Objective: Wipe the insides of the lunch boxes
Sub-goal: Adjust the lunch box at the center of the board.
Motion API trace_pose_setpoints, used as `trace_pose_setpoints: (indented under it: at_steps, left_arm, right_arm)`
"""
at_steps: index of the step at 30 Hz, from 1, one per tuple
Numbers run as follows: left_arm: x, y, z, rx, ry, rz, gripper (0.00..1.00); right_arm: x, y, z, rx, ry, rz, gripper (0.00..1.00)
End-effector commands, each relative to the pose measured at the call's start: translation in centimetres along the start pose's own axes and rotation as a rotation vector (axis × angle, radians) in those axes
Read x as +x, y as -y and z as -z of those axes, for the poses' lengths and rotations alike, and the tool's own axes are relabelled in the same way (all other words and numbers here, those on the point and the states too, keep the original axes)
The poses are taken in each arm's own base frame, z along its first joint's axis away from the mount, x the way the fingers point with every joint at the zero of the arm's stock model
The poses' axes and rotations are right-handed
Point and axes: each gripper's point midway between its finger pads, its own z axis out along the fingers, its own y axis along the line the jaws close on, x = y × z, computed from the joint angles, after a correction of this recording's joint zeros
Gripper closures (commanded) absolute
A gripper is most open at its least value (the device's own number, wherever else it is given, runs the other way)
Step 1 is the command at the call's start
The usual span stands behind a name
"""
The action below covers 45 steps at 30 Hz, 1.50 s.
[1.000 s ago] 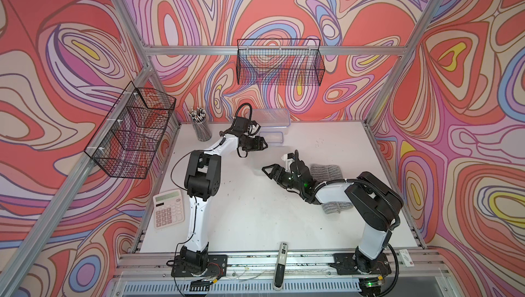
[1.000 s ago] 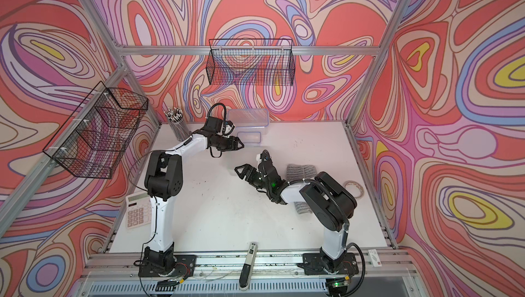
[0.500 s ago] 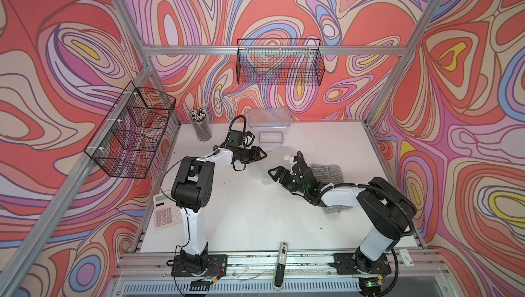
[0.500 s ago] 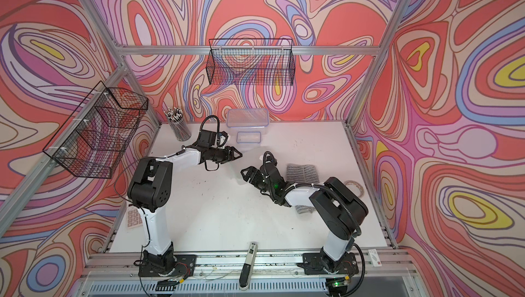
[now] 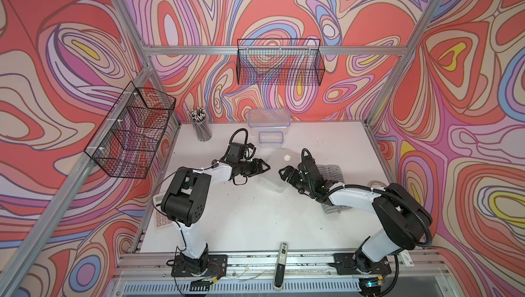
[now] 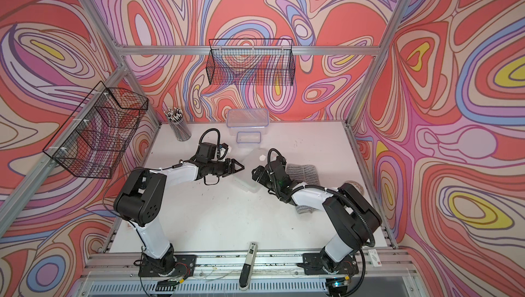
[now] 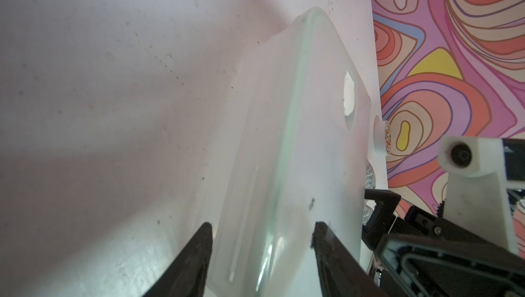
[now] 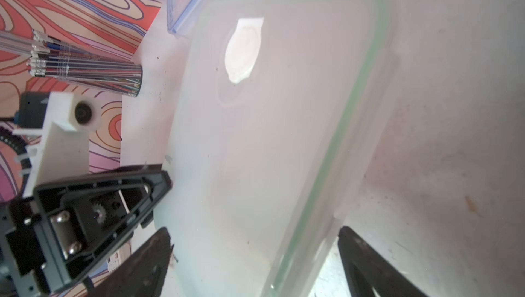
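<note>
The medium lunch box, frosted with a plain lid and a white sticker, lies mid-table between both arms. My left gripper is shut on its near end, one finger under its wall and the other over the lid. My right gripper stands open around the opposite end, with bare table showing between the rim and one finger. The large lunch box and the small lunch box, both with blue-rimmed lids on, sit at the back wall. Every inside is hidden.
A grey striped cloth lies under my right arm. A mesh pen cup stands back left. A calculator lies by the left edge and a tape roll near the right edge. Wire baskets hang on the walls.
My left arm swung from the back by the small lunch box to the medium one, and its jaws narrowed onto it. The right arm shifted slightly right, jaws still wide.
</note>
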Motion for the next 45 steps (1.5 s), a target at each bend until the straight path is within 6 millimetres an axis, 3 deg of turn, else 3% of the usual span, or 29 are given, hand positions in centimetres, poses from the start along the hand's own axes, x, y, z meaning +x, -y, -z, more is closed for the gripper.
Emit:
trace_pose_setpoints:
  at_steps: [1, 11, 17, 25, 30, 38, 45]
  left_arm:
    - [-0.1, 1.4, 0.8, 0.041, 0.033, 0.002, 0.41]
    - [2.0, 2.7, 1.2, 0.088, 0.048, 0.036, 0.43]
    - [3.6, 3.2, 1.4, 0.11, 0.036, 0.05, 0.44]
    - [5.0, 1.8, 2.6, 0.023, 0.049, 0.043, 0.44]
    - [4.0, 0.2, 2.9, -0.073, 0.07, 0.054, 0.46]
    - [0.0, 0.5, 2.1, -0.036, 0.092, 0.053, 0.46]
    - [-1.4, 0.4, 0.9, -0.02, 0.082, 0.054, 0.47]
  right_arm:
    - [-1.6, 0.0, 0.8, 0.013, 0.042, 0.019, 0.04]
    - [-2.9, 0.4, -0.4, 0.029, 0.01, 0.051, 0.05]
    - [-3.0, -0.6, -1.7, -0.004, -0.018, 0.063, 0.06]
    - [-3.1, -2.1, -3.4, -0.052, -0.053, 0.066, 0.07]
    - [-3.1, -2.8, -4.2, -0.08, -0.066, 0.06, 0.07]
    - [-3.1, -3.0, -5.4, -0.092, -0.064, 0.036, 0.08]
    - [-3.7, -3.3, -5.9, -0.097, -0.048, 0.03, 0.08]
